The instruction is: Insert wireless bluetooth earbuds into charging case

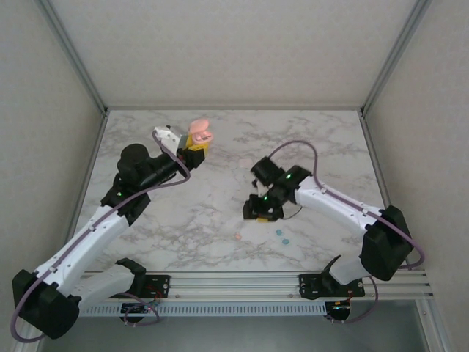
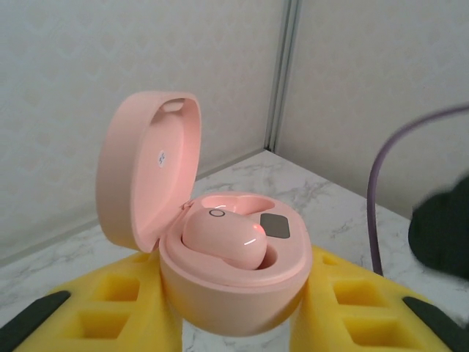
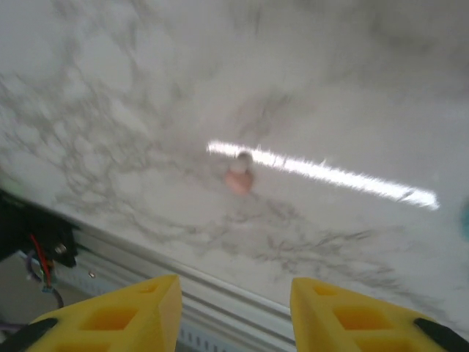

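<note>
White walls enclose a marbled table (image 1: 220, 220). Over its far edge, left of centre, the left hand (image 1: 195, 149) clamps the pink charging case (image 2: 234, 293), lid up, with 1 seated pink earbud (image 2: 223, 238) inside. Near the front edge, right of centre, the right hand (image 3: 234, 315) hangs with its jaws apart and empty above the loose pink earbud (image 3: 239, 180). 2 teal earbuds (image 1: 281, 235) lie near it. Risks: the smooth bean could squirt out of an off-centre pinch, or the hand could grab a teal one that would not match this case.

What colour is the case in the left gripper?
Pale pink, inside and out; the case shows best in the left wrist view.
</note>
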